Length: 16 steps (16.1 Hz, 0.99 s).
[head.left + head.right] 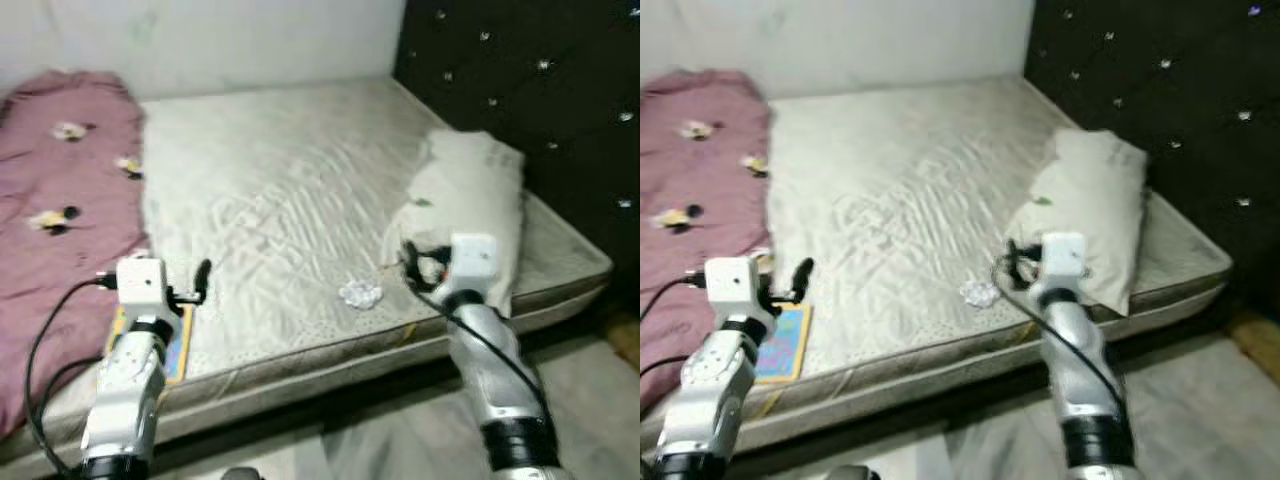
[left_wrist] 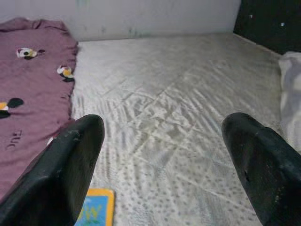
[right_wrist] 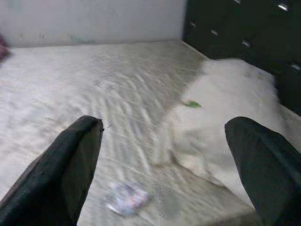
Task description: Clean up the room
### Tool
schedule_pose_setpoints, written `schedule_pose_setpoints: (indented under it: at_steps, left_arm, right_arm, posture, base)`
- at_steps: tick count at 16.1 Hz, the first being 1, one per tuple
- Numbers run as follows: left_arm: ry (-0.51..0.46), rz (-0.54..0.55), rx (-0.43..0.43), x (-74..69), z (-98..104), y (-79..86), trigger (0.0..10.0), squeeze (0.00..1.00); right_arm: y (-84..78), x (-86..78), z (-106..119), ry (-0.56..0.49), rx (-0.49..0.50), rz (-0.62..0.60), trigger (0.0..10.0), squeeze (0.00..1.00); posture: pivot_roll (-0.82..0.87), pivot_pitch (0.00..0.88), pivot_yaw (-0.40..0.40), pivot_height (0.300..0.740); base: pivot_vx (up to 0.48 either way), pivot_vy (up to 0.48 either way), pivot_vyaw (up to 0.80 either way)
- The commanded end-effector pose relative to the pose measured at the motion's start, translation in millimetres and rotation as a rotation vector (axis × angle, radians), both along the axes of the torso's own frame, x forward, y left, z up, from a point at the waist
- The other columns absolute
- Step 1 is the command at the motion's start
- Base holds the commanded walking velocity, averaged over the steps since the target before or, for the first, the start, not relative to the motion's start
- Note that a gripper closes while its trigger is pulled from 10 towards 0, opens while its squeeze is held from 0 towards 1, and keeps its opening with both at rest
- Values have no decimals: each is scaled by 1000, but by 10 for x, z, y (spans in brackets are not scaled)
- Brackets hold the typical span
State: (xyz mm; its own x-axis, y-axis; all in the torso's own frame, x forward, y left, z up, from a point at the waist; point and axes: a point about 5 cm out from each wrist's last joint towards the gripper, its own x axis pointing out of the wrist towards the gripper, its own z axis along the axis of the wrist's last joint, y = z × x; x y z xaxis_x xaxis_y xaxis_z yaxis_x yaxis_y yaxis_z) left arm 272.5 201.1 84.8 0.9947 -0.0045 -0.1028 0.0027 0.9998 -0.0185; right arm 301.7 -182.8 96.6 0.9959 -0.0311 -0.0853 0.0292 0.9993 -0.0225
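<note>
A small crumpled white wad (image 1: 360, 293) lies on the pale mattress (image 1: 290, 170) near its front edge; it also shows in the right wrist view (image 3: 126, 197). A yellow and blue book (image 1: 178, 345) lies flat at the mattress's front left. My left gripper (image 2: 162, 155) hovers open just above and behind the book, with nothing between its fingers (image 2: 61, 174). My right gripper (image 3: 164, 155) is open too. It hangs over the front edge, between the wad and a white pillow (image 1: 470, 195) that carries a small green leaf (image 3: 192, 104).
A purple blanket (image 1: 60, 190) with small cartoon prints covers the bed's left side. A black tufted headboard (image 1: 530, 80) rises on the right and a white wall (image 1: 200, 40) stands behind. Grey floor (image 1: 400, 440) runs along the bed's front.
</note>
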Motion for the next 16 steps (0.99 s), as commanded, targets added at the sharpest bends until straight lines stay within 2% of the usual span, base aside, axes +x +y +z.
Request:
schedule_pose_setpoints:
  at_steps: [1, 2, 3, 5, 7, 8, 9, 12, 16]
  left_arm:
    - [-11, -10, 3, 9, 37, -2, 10000, 0]
    - [-12, -20, -10, -5, 35, -4, 10000, 0]
    - [-13, -23, -17, -15, 33, -5, 10000, 0]
    - [-14, -20, -33, -57, 29, -2, 10000, 0]
    - [-15, -27, -37, -121, 22, -5, 10000, 0]
    - [-15, -33, -44, -128, 25, -6, 10000, 0]
    - [-16, -40, -47, -121, 27, -9, 10000, 0]
    - [-21, -68, -51, -96, 44, -42, 10000, 0]
    - [-21, -70, -57, -80, 52, -49, 10000, 0]
  right_arm:
    - [-54, -2, -1, 5, 7, -29, 10000, 0]
    - [-60, -38, -43, 30, -16, -34, 10000, 0]
    - [-82, -76, -77, 49, -102, -67, 10000, 0]
    - [-67, -154, -81, 36, -79, -36, 10000, 0]
    - [-152, -198, -25, 8, -83, -96, 10000, 0]
    - [-135, -234, -64, 60, -20, -27, 10000, 0]
    - [-128, -249, -78, 67, -23, -24, 10000, 0]
    - [-78, -224, -46, 44, -8, -8, 10000, 0]
    - [-78, -198, 26, 12, -42, -2, 10000, 0]
  posture:
    - [8, 0, -54, 740]
    - [5, 0, -55, 740]
    - [6, 0, -58, 740]
    - [10, 0, -60, 740]
    - [11, 0, -60, 740]
    - [11, 0, -59, 740]
    - [10, 0, -58, 740]
    - [6, 0, -55, 740]
    - [8, 0, -60, 740]
  base:
    - [0, 0, 0]
    - [0, 0, 0]
    - [0, 0, 0]
    - [0, 0, 0]
    - [0, 0, 0]
    - [0, 0, 0]
    - [247, 0, 0]
    - [269, 0, 0]
    - [299, 0, 0]
